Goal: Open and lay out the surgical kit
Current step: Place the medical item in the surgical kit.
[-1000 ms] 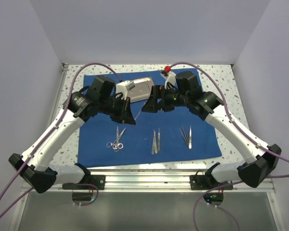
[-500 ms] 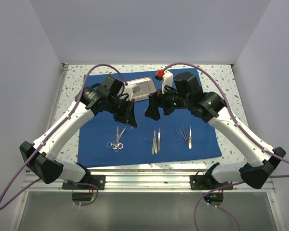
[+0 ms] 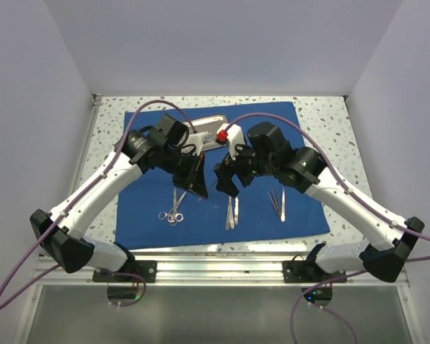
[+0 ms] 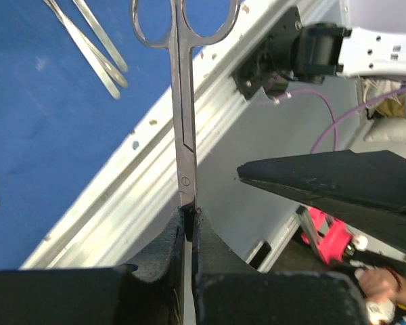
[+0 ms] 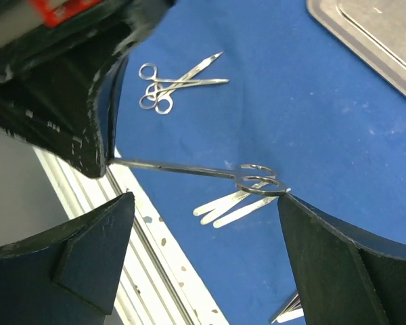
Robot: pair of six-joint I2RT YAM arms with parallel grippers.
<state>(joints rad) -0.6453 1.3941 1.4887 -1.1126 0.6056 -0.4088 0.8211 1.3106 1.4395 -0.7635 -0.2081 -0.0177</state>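
The royal-blue cloth (image 3: 304,215) lies spread flat on the table. The steel tray (image 3: 209,123) sits on its far part, half hidden behind the arms. My left gripper (image 4: 188,215) is shut on the blades of silver scissors (image 4: 183,101), held in the air with the ring handles pointing away. My right gripper (image 5: 206,196) is open just beside them, and the scissors' rings (image 5: 257,179) lie clear of its fingertips. In the top view both grippers meet over the cloth's middle, left (image 3: 196,183) and right (image 3: 224,183).
On the cloth lie ring-handled forceps (image 3: 173,209), a pair of tweezers (image 3: 231,211) and another pair (image 3: 278,201). The table's metal front rail (image 3: 222,269) runs along the near edge. White walls close in the sides and back.
Both grippers have moved from beside the tray toward the near middle of the cloth. The left still carries the scissors, and the open right gripper has come close to their rings.
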